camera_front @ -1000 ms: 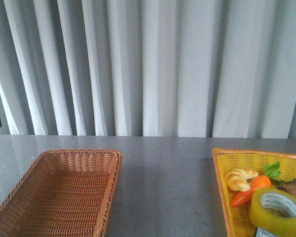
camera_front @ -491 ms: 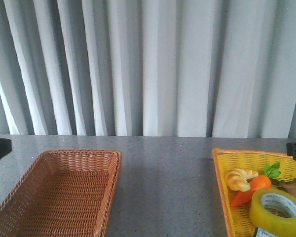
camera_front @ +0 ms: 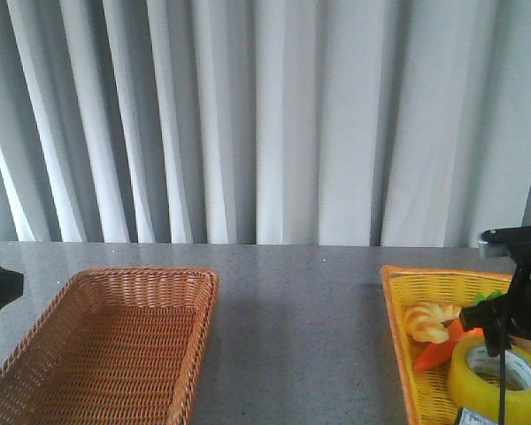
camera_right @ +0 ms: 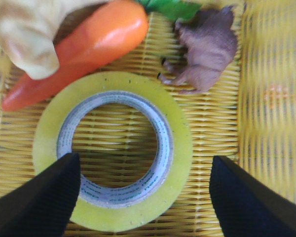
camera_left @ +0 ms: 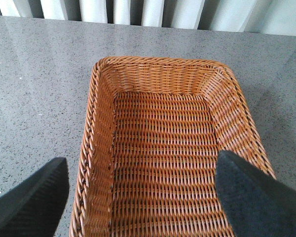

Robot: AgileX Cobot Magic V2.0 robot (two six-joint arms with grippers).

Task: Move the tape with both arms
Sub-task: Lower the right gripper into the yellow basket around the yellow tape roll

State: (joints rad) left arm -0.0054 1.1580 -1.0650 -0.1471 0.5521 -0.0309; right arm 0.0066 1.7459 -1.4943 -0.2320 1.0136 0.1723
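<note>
Yellow tape (camera_front: 498,381) sits partly hidden behind the right tool (camera_front: 504,329), cropped below.

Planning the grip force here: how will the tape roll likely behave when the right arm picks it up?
The tape looks like a stiff ring, so probably firm under squeezing. Its glossy yellow side may be slightly slippery. Lying flat in the yellow basket, it shouldn't roll unless tipped on edge.
</note>
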